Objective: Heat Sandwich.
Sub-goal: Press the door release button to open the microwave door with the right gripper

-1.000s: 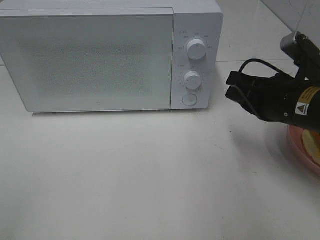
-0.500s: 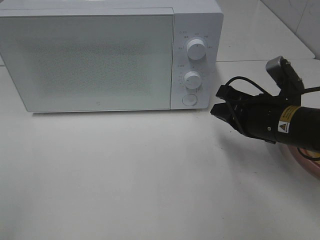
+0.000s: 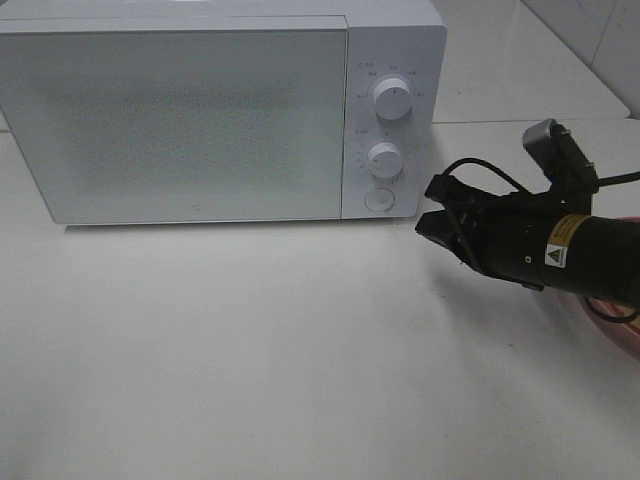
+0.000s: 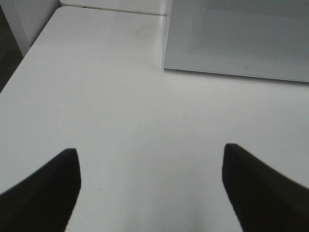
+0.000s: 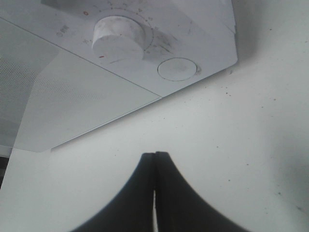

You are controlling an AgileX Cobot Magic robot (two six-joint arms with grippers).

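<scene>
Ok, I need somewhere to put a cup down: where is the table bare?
The table is bare in front of the microwave door, from its base to the near edge, and beside its left end. The right is crowded: the shut right gripper hangs by the microwave's controls, its arm over a pink plate.

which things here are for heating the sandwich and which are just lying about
For the job: white microwave oven, door shut; its round white button; right gripper, fingers shut; round pink plate, only its rim showing, sandwich hidden.
Just about: left gripper, open, over the white tabletop.
</scene>
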